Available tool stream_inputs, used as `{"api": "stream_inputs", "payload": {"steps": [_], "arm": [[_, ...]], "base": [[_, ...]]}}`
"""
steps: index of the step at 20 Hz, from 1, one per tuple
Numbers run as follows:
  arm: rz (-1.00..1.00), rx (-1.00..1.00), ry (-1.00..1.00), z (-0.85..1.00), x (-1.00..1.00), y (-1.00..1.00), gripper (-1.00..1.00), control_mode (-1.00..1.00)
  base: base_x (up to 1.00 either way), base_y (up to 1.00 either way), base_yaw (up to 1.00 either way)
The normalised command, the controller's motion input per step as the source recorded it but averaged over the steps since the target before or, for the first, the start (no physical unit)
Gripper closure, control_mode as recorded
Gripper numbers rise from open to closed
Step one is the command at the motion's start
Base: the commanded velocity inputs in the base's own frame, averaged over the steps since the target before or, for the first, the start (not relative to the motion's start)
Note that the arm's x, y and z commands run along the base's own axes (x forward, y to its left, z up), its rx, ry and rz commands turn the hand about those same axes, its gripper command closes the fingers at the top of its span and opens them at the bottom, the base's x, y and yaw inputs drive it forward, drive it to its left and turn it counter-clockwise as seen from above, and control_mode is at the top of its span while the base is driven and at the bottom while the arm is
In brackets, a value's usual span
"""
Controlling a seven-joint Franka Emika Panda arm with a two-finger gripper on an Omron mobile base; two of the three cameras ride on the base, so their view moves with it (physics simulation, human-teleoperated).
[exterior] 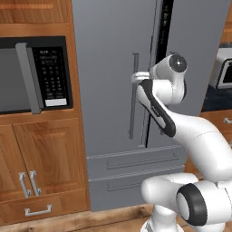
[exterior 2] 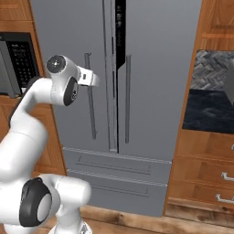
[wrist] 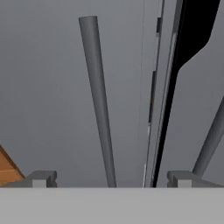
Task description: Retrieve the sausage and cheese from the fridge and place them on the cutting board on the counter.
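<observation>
The grey steel fridge [exterior: 108, 68] [exterior 2: 160, 68] [wrist: 43, 87] stands straight ahead, with a narrow dark gap between its two doors near the top. My gripper [exterior: 136, 77] [exterior 2: 91, 77] [wrist: 111, 179] is open and still short of the left door's long bar handle [exterior: 133, 104] [exterior 2: 92, 114] [wrist: 98, 100], which is ahead of the two fingertips [wrist: 41, 178]. The right door's handle [exterior 2: 128, 100] [wrist: 212, 140] lies just beyond the gap. A stretch of the dark counter [exterior 2: 208, 109] shows to the fridge's right. Sausage, cheese and cutting board are out of view.
A black-panelled microwave [exterior: 31, 74] [exterior 2: 16, 59] is built into wooden cabinets [exterior: 45, 158] left of the fridge. Two fridge drawers [exterior: 136, 163] [exterior 2: 119, 171] sit below the doors. Wooden drawers [exterior 2: 205, 173] are under the counter, and a small white appliance [exterior: 224, 68] stands at the right.
</observation>
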Motion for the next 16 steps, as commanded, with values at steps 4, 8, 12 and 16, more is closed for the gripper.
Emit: {"api": "stream_inputs", "payload": {"steps": [4, 8, 12, 16], "arm": [[0.0, 0.0, 0.0, 0.0, 0.27, 0.13, -1.0, -1.0], [0.0, 0.0, 0.0, 0.0, 0.33, 0.2, -1.0, -1.0], [0.0, 0.0, 0.0, -0.1, 0.38, 0.06, -1.0, -1.0], [0.0, -0.01, 0.0, -0.14, 0.36, 0.0, -1.0, -1.0]], "base": [[0.0, 0.0, 0.0], [0.0, 0.0, 0.0], [0.0, 0.0, 0.0], [0.0, 0.0, 0.0]]}}
